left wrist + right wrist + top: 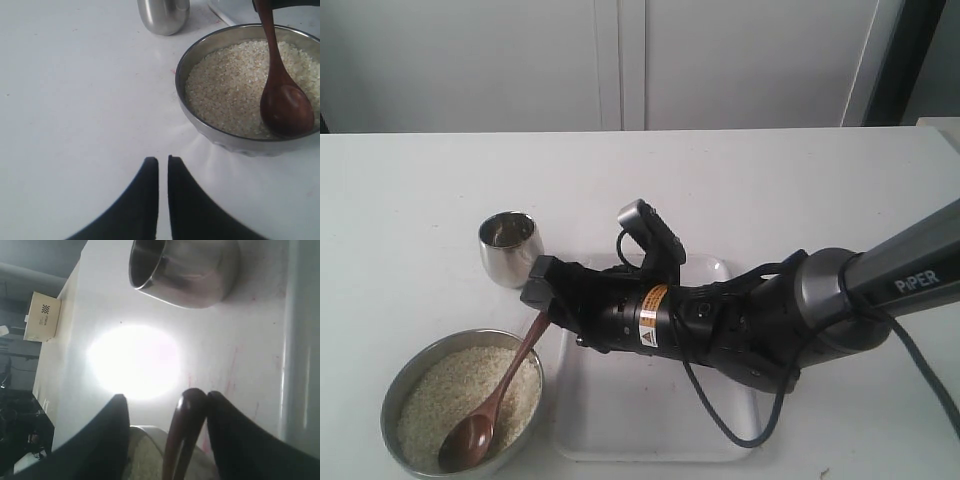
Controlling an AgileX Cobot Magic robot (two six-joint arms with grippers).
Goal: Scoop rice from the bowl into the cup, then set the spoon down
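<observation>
The grey metal bowl (392,392) holds the rice (435,400) at the front left. The wooden spoon (506,384) lies with its oval end on the rice and its handle slanting up over the rim. My right gripper (541,292) reaches across to the handle's top end. In the right wrist view this gripper (167,396) is open: the spoon (186,425) leans on one finger, with a wide gap to the other. The shiny cup (510,250) stands upright just behind the gripper. My left gripper (163,159) hovers shut and empty over bare table beside the bowl (181,67).
A shallow white tray (650,425) lies under my right arm, just right of the bowl. The black forearm and its cable stretch over it from the right. A small cardboard box (42,315) shows far off beyond the table edge.
</observation>
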